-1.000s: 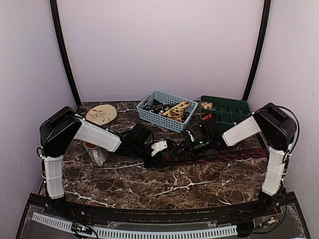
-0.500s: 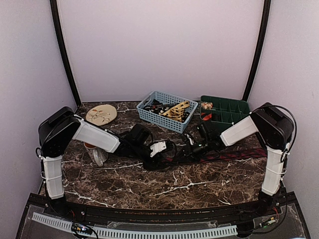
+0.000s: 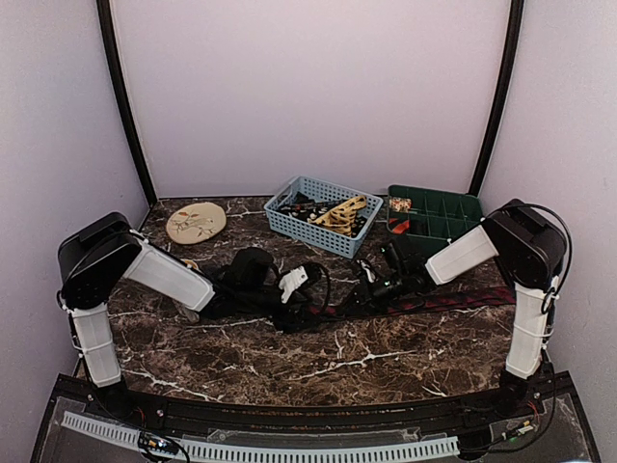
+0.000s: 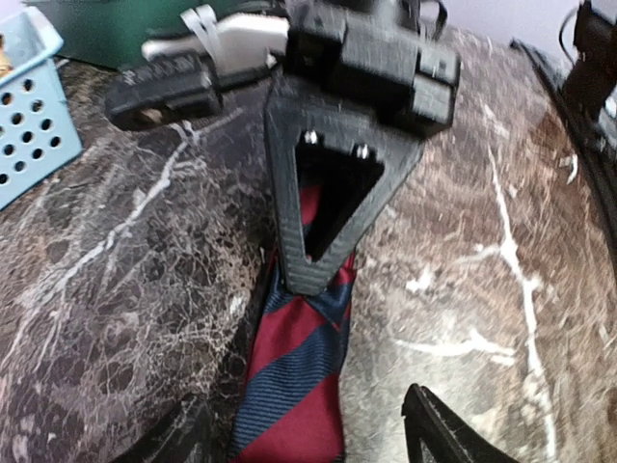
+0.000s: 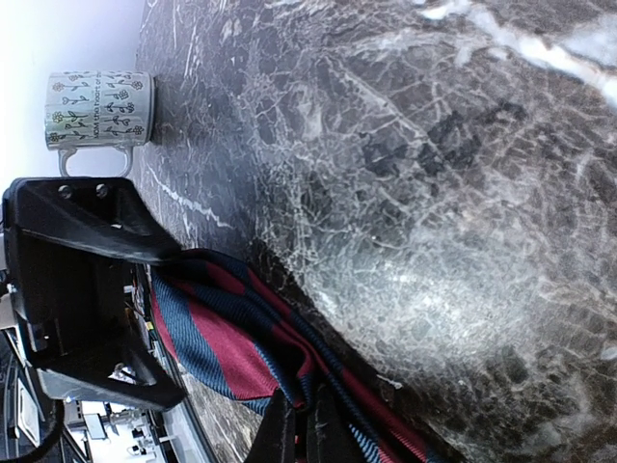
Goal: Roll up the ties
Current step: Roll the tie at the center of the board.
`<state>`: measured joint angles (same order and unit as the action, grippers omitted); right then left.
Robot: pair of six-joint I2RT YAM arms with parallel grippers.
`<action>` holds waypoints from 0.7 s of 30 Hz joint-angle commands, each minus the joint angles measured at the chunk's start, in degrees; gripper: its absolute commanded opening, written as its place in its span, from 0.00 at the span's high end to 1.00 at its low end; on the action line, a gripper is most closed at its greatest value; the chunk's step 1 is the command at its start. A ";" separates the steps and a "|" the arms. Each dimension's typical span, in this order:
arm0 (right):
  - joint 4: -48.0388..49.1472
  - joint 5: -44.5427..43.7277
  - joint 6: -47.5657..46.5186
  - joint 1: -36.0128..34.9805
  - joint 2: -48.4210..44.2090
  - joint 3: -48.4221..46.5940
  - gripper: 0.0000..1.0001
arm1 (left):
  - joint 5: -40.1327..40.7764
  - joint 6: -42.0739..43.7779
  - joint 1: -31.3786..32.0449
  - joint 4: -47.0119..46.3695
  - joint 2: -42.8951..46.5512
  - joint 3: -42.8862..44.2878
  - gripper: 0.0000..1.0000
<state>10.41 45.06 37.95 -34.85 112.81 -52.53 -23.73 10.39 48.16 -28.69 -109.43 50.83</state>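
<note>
A tie with dark blue and red stripes lies across the marble from the centre to the right edge. Its folded end sits between my arms. My right gripper is shut on a fold of this tie, and in the top view it reaches in from the right. My left gripper is open, its fingers wide apart on either side of the tie end without touching it. In the top view the left gripper sits just left of the fold. More ties lie in the blue basket.
A blue basket stands at the back centre, with a green compartment tray to its right. A round tan disc lies at the back left. A patterned mug stands upright near the left arm.
My left gripper has opened, let go of the tie and risen a little. My right gripper has shut on the tie's fold.
</note>
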 commanded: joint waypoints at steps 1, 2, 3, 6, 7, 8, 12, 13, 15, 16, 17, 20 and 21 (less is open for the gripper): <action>-0.30 -3.31 -0.84 0.08 1.47 1.53 1.00 | 4.35 -11.93 0.62 -14.03 6.91 -3.91 0.27; -0.15 -3.21 -0.82 0.08 1.45 1.63 1.00 | 4.49 -14.90 0.64 -14.91 7.51 -3.92 0.20; -0.03 -3.15 -0.76 0.13 1.44 1.58 1.00 | 3.19 -18.00 0.62 -15.64 8.06 -3.90 0.10; 0.06 -3.31 -0.73 0.16 1.59 1.42 1.00 | -1.17 -29.65 0.67 -20.55 9.97 -4.42 0.01; 0.20 -3.30 -0.69 0.19 1.61 1.45 1.00 | -2.26 -34.18 0.62 -22.46 10.24 -4.48 0.01; 0.27 -3.30 -0.61 0.14 1.63 1.50 1.00 | -2.67 -39.80 0.72 -23.01 10.09 -4.12 0.01; 0.88 -3.30 -0.17 0.21 1.57 1.56 1.00 | -3.06 -57.93 1.49 -26.91 8.96 -5.15 0.01; 0.91 -3.35 -0.16 0.18 1.48 1.55 1.00 | -2.70 -61.07 1.76 -27.95 8.70 -5.69 0.01; 0.93 -3.44 -0.10 0.17 1.38 1.56 1.00 | -2.04 -64.34 2.14 -28.88 8.25 -6.43 0.01; 1.04 -3.56 -0.03 0.22 1.31 1.68 1.00 | -1.43 -65.43 2.24 -28.89 8.03 -6.70 0.01; 1.12 -3.60 0.01 0.22 1.14 1.73 1.00 | -0.90 -66.29 2.28 -28.53 7.51 -6.58 0.01; 1.15 -3.71 0.02 0.20 0.85 1.82 1.00 | -1.12 -69.14 2.58 -28.39 5.02 -5.75 0.01; 1.07 -3.74 -0.03 0.21 0.76 1.82 1.00 | -1.54 -70.04 2.70 -28.29 4.15 -5.26 0.01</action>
<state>12.01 44.88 38.13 -34.83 112.81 -51.92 -24.82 -51.09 50.33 -54.94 -102.63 45.17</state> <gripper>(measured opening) 0.011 0.990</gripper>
